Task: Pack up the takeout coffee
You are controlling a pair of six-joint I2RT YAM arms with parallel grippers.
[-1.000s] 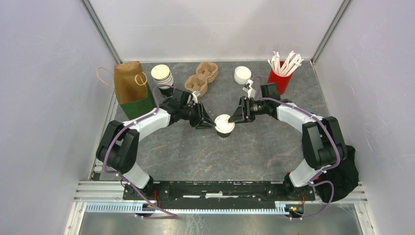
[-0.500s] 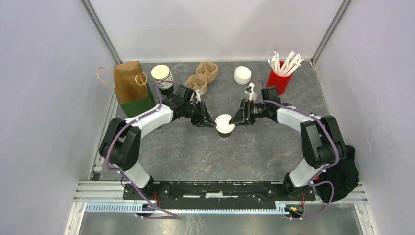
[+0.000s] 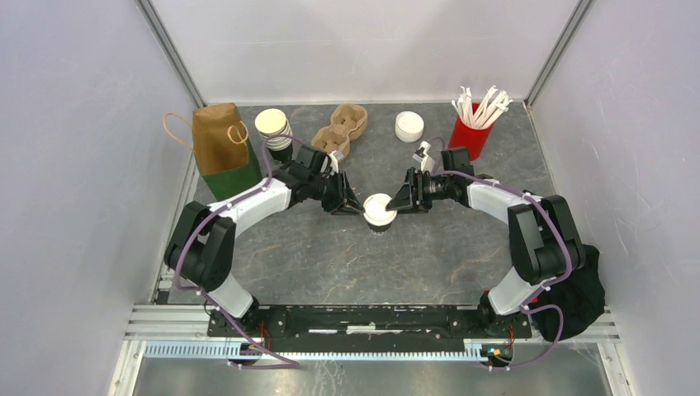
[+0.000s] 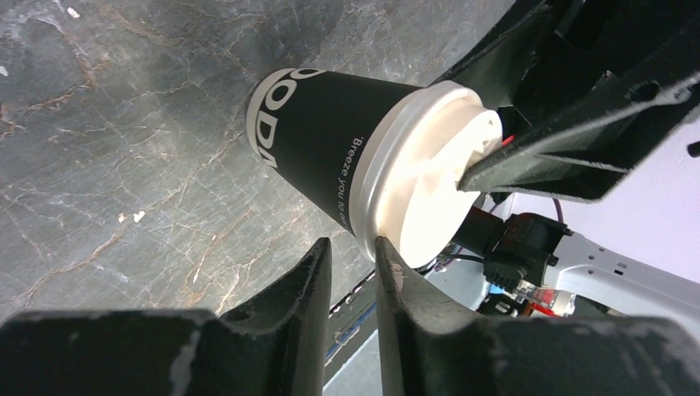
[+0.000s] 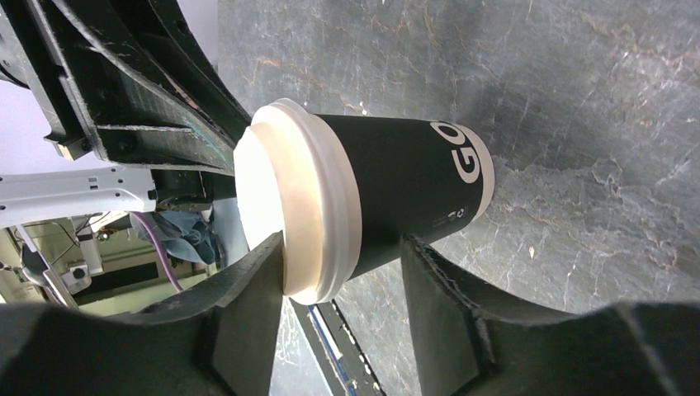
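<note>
Top external: white-lidded, seemingly dark cup (image 3: 380,212)

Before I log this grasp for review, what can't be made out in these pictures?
- Right wrist view: whether the right claw actually touches the cup; too close to tell.
- Left wrist view: the lid's far edge, behind that claw; cup print curves out of sight.
- Top view: cup body, under the lid; bag's inside, behind its own paper.

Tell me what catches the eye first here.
The black takeout coffee with its white lid stands mid-table, the left gripper and right gripper flanking its lid from either side. At the back, a red cup of white straws stands far right and a brown paper bag far left.
</note>
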